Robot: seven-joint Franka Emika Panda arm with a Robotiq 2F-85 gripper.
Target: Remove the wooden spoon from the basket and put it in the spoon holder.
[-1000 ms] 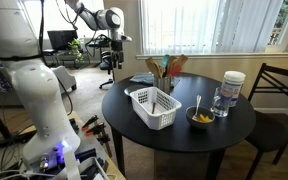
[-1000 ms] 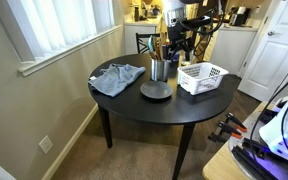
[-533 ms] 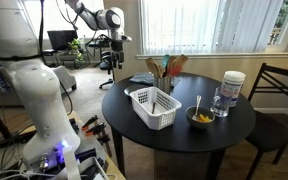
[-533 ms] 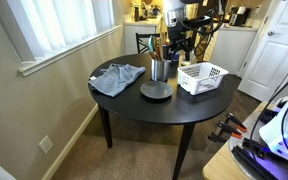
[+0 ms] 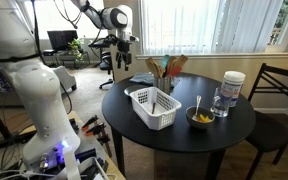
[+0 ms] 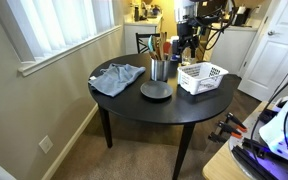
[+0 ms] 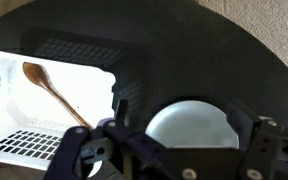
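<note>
wooden spoon (image 7: pixel 54 92): lies inside the basket (image 5: pixel 152 107), untouched | spoon holder (image 5: pixel 164 83): just beyond the basket, awaiting it | gripper (image 5: pixel 123 45): high above the table, well apart from the basket, fingers spread, empty | progress: nothing done; reach, grasp, transfer all remain

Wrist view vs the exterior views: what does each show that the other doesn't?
Wrist only: the wooden spoon seen from above, lying diagonally in the basket, bowl end toward the far wall.

Exterior only: the spoon holder with its utensils, a dark grey bowl, a white-lidded jar, a grey cloth, and the gripper raised off to the side of the table.

Shared: basket and dark round table.
</note>
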